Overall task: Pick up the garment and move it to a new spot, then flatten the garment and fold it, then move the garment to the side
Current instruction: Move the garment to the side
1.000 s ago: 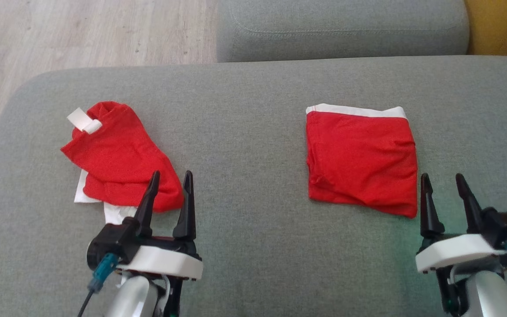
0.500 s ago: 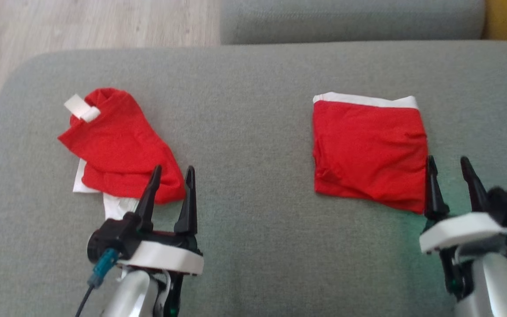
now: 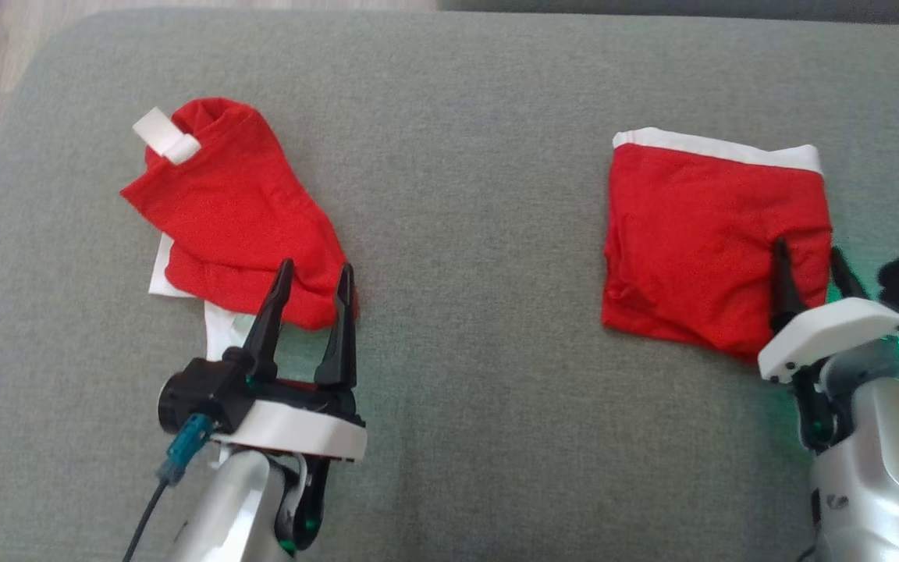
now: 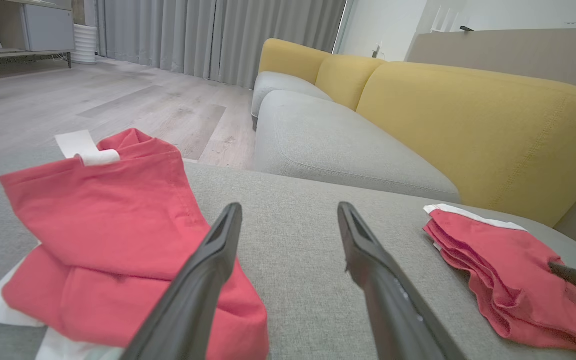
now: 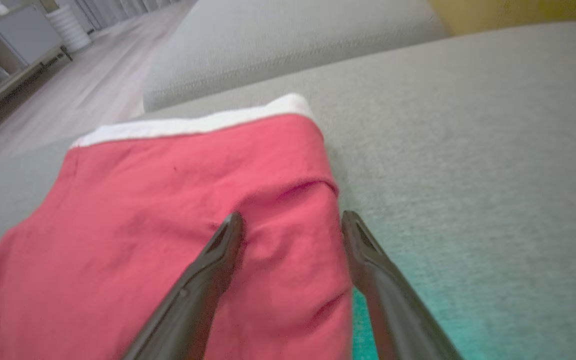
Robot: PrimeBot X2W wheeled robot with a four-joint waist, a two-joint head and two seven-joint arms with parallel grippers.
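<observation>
Presently two red pieces lie well apart on the grey cushion [image 3: 465, 234]. The crumpled red garment [image 3: 239, 211] sits on the robot's left, a white strip poking out at its far end and white cloth showing under its near edge. The left hand [image 3: 317, 269] is at its near right corner, fingers spread and holding nothing. The folded red garment [image 3: 699, 226], white-banded along its far edge, lies to the right. The right hand [image 5: 292, 216] straddles its right edge, fingers parted and empty, one over the cloth, the other over bare cushion.
</observation>
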